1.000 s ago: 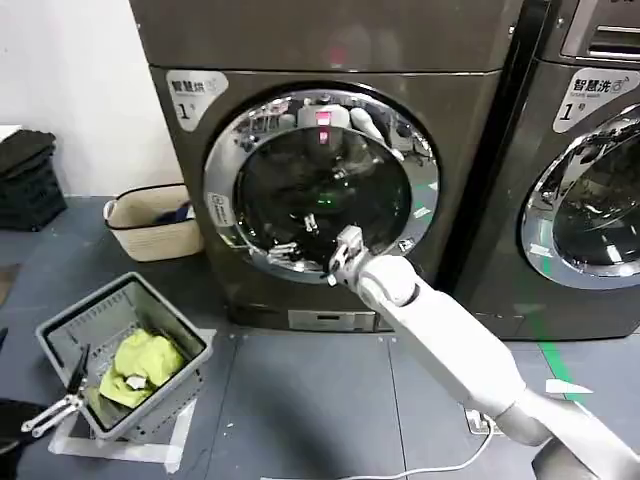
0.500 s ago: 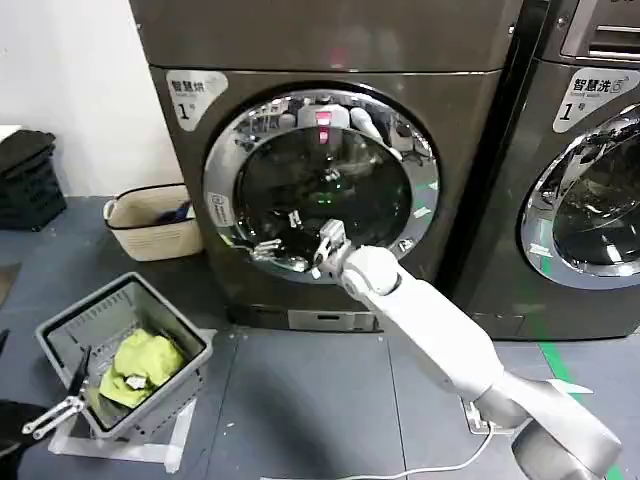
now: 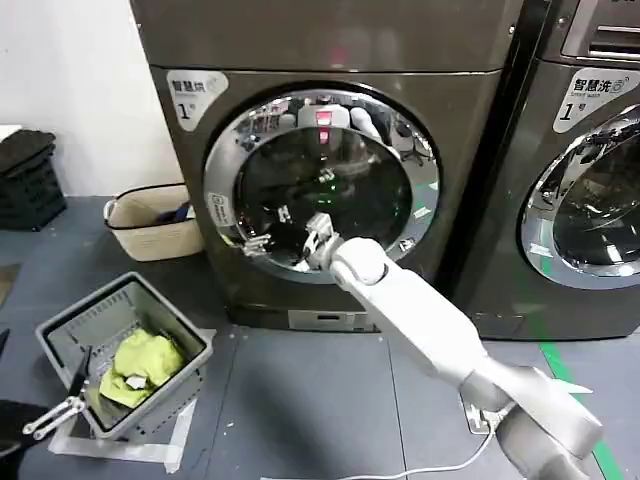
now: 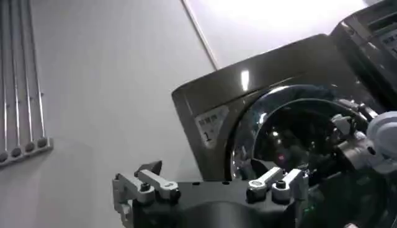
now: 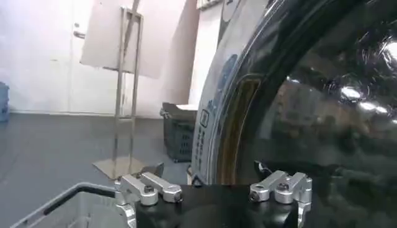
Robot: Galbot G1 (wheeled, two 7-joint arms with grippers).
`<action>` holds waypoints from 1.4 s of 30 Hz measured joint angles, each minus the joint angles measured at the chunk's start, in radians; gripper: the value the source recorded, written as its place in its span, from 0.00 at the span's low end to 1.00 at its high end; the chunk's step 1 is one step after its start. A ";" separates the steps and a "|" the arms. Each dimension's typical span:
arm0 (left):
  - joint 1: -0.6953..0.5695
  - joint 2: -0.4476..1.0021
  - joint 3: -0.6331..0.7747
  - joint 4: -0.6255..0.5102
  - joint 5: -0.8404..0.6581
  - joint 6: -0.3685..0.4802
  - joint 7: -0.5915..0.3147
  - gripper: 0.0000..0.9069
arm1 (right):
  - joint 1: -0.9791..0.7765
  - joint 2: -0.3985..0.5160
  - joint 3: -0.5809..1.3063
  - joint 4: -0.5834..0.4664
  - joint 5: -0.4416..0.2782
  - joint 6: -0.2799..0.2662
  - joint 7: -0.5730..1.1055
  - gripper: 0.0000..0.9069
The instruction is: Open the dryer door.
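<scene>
Door (image 3: 322,180) fills the dryer front, apparently closed. Right hand (image 3: 312,240), fingers spread wide and holding nothing, sits at the glass near 6 o'clock, far nearer than the left hand (image 3: 52,412), also spread, low by the basket (image 3: 60,340); the ring's 9 o'clock edge lies leftward.

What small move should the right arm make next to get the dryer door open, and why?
Probably ease the right gripper a little further toward the left edge of the dryer door and hook the chrome ring there. The door looks shut, the open fingers sit at its lower glass gripping nothing, and the left gripper waits low by the grey basket.
</scene>
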 joint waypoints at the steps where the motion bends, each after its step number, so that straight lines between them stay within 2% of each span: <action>1: 0.000 0.000 0.000 0.000 0.000 0.000 0.000 1.00 | 0.001 0.003 -0.002 -0.003 -0.001 0.000 -0.001 1.00; 26: 0.001 -0.002 0.001 -0.002 0.001 -0.002 0.002 1.00 | 0.047 0.080 -0.018 -0.110 -0.032 0.030 -0.095 1.00; 36: -0.001 -0.001 0.004 0.000 0.001 -0.002 0.002 1.00 | 0.056 0.097 -0.016 -0.164 -0.045 0.049 -0.145 1.00; 42: -0.002 0.000 0.006 0.003 0.003 -0.002 0.002 1.00 | 0.055 0.091 -0.016 -0.161 -0.045 0.056 -0.185 1.00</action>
